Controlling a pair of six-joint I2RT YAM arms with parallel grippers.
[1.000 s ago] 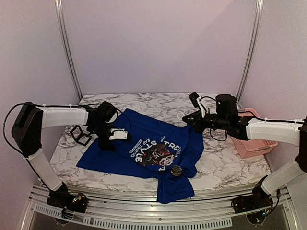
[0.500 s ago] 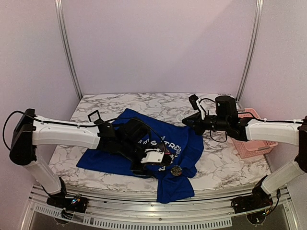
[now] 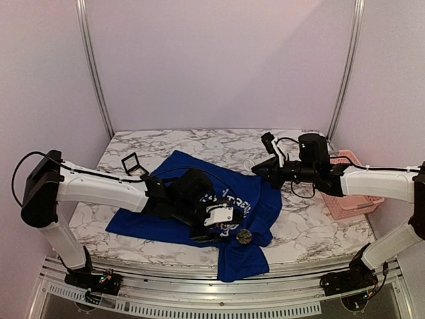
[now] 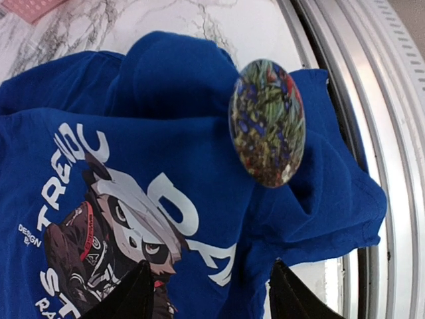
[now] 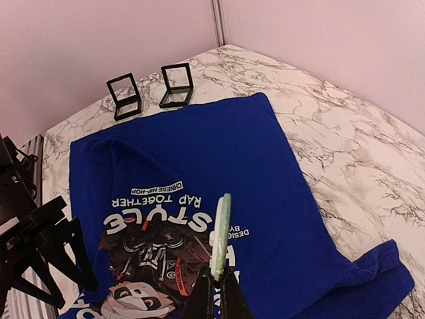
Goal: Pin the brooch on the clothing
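A white marble-veined table (image 3: 199, 141) fills the booth, with a ribbed metal rail (image 3: 199, 302) along its near edge. At the right side sits a pink slatted basket (image 3: 345, 206). Toward the left, a small black square box (image 5: 124, 98) stands just beside a second black box (image 5: 177, 86). The walls (image 3: 219, 60) are pale lilac.

Brooch (image 4: 267, 123): round, dark floral face, tilted up on rumpled blue panda-print T-shirt (image 4: 172, 86), just beside white lettering.

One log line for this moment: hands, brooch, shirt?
left hand open, empty, over shirt; brooch resting on shirt beside panda print; right hand shut on thin pale disc
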